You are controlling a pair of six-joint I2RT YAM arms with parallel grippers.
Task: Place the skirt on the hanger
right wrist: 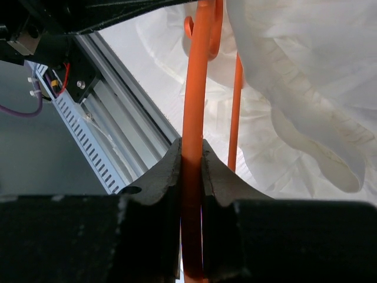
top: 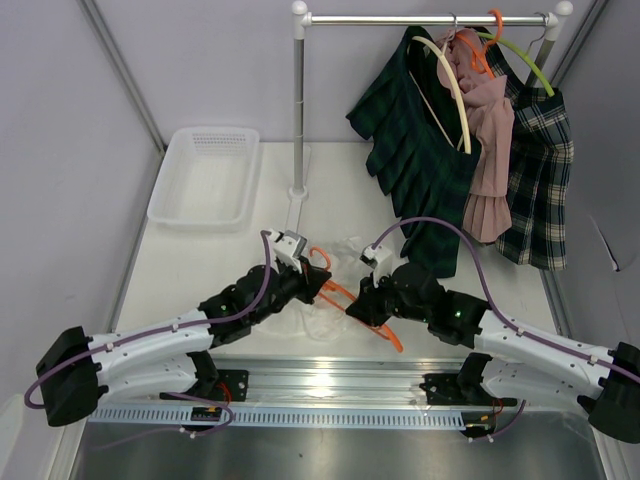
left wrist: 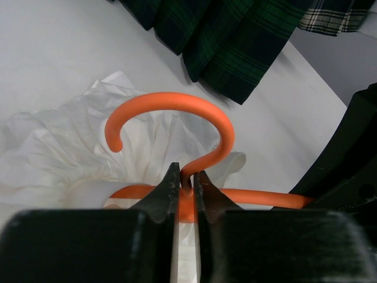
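Near the front of the table (top: 200, 270), the orange hanger (left wrist: 177, 103) is being held by both grippers. Its neck, just under the hook, is being pinched by the left gripper (left wrist: 185, 177), and one arm is being clamped by the right gripper (right wrist: 191, 156). The white skirt (left wrist: 59, 153) is lying crumpled beneath it.

White arm shells (top: 150, 345), black joints (top: 235, 300), looping purple cables (top: 440, 225), black left pincer (left wrist: 187, 177) and right pincer (right wrist: 191, 147).
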